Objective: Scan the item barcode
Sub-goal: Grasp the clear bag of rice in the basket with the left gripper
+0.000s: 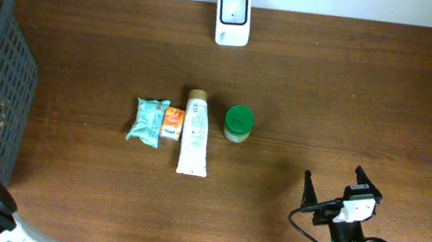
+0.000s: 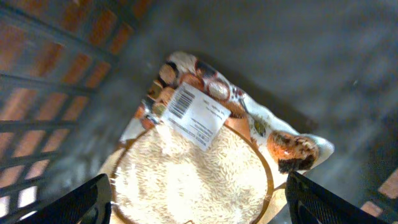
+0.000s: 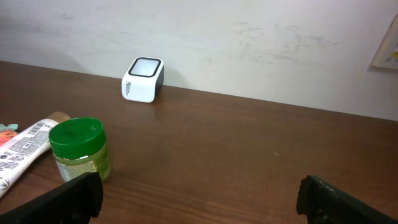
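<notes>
Nearest the robot, the left hand (image 2: 199, 202) hangs inside the grey basket (image 1: 0, 72). Its fingers are spread wide and hold nothing. Directly below it, flat on the basket floor, lies a rice packet (image 2: 205, 155) with its white barcode label (image 2: 196, 115) facing up. With the hand empty above it, the packet looks either just set down or about to be taken; I cannot tell which. To lift it, the hand should come down squarely and close across the packet's narrow width, off the label, so the code stays uncovered. To leave, it should rise straight up to keep the fingers clear of the mesh wall.

On the other side, the right hand (image 1: 332, 186) hovers low over the bench (image 1: 358, 91), fully open and empty.

Further out, mid-bench, four items lie in a row: a teal packet (image 1: 147, 120), touching it a small orange sachet (image 1: 172, 122), a white tube (image 1: 195, 132) and a green-lidded jar (image 1: 239, 123) just beside the tube. The jar is closest to the right hand and stands apart enough for a clean side grasp. No barcode on any of these is readable from here.

At the far edge sits the white scanner (image 1: 233, 18), its window facing up. Whatever item goes there should be held code-down and level above that window, with the fingers off the code.
</notes>
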